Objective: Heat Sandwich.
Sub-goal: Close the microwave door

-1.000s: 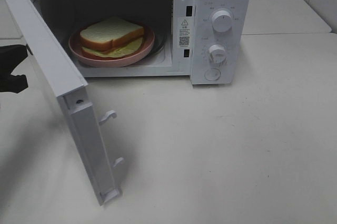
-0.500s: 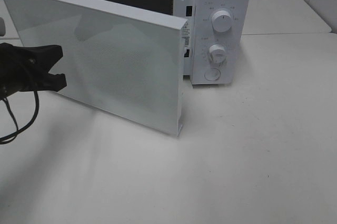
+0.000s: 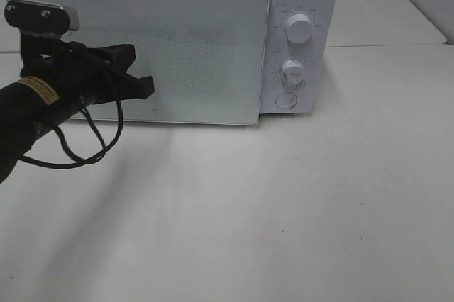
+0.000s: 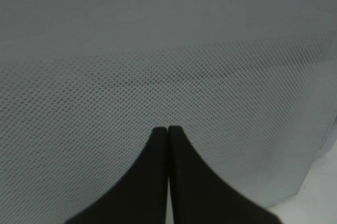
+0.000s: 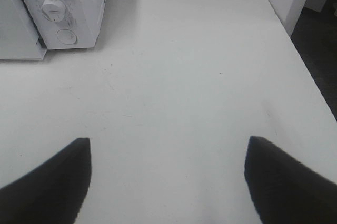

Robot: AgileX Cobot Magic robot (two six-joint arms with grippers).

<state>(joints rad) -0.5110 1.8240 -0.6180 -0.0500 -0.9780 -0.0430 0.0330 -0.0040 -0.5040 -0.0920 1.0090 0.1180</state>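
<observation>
White microwave door (image 3: 202, 47) stands nearly closed, hiding the sandwich from sight, with the clenched left gripper (image 4: 167, 130) against its mesh front and the right gripper (image 5: 168, 142) spread empty above the table (image 5: 200, 66).

The left gripper (image 4: 168, 129) — jaws pressed tight together — points forward, roughly level; the right gripper (image 5: 167, 148) hangs tilted downward, jaws spread wide.

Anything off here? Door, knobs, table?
Nothing stands out. The microwave door looks nearly closed, still slightly ajar, with the shut left gripper at its front. The upper knob and lower knob look intact. No spills on the table.
</observation>
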